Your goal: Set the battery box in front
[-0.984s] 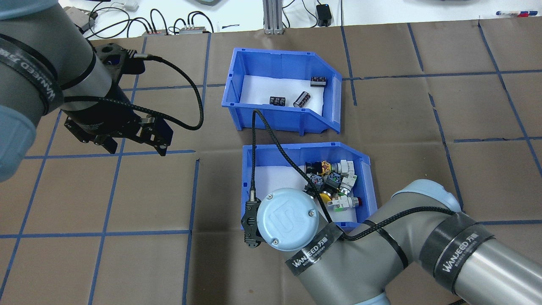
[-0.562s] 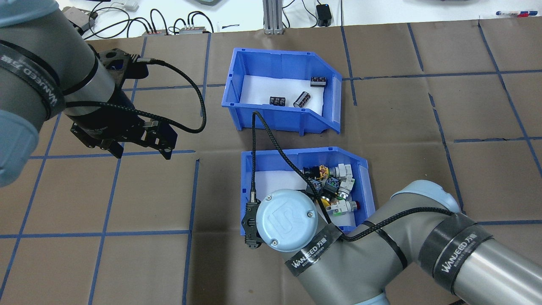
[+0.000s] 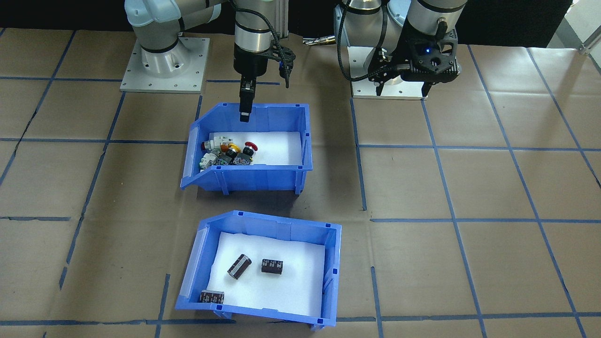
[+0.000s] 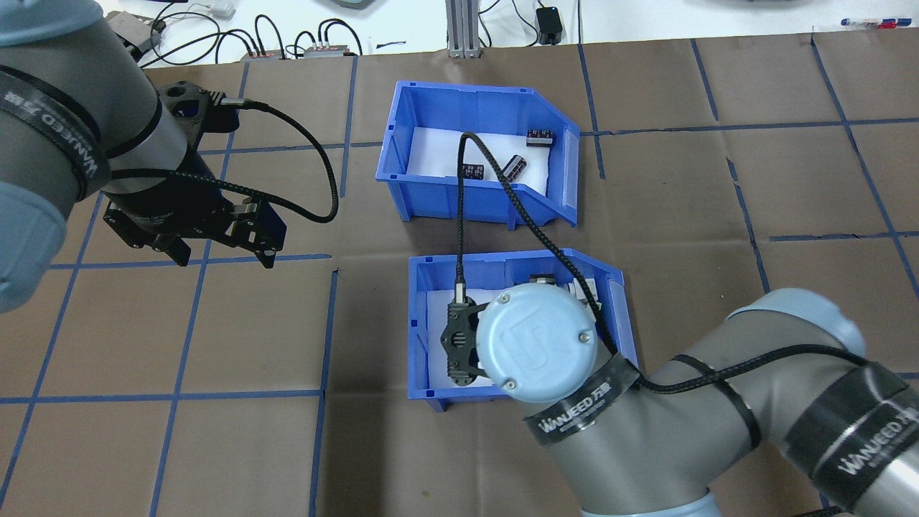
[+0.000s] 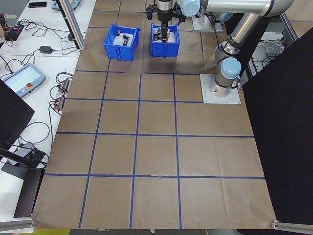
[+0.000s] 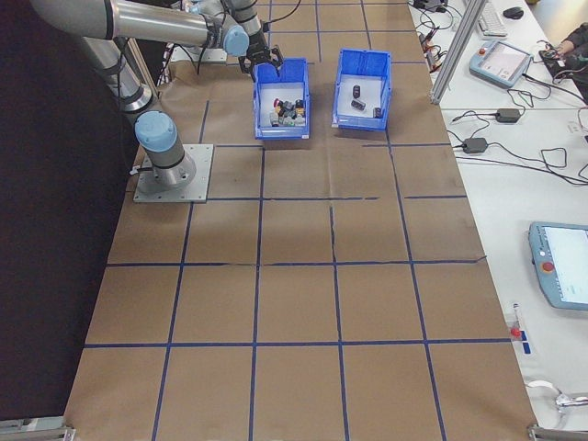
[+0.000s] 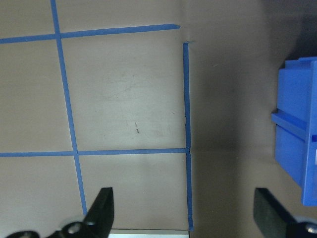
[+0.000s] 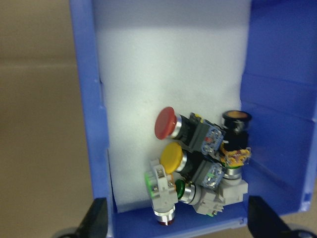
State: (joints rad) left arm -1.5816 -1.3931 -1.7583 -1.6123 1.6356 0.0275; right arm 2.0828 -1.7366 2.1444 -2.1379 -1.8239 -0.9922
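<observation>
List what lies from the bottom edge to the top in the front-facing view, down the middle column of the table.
Battery box with three dark cells → bin of push-button switches → right hand over that bin's far wall → robot bases.

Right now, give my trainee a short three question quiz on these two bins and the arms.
1. True or false: the right end effector grips a cell.
2. How many cells lie in the battery box?
3. Which bin is nearer the robot? A) battery box B) switch bin

Key
1. False. It hangs open above the switch bin, the switches between its fingers in the wrist view.
2. Three.
3. B. The left end effector is open over bare table.
</observation>
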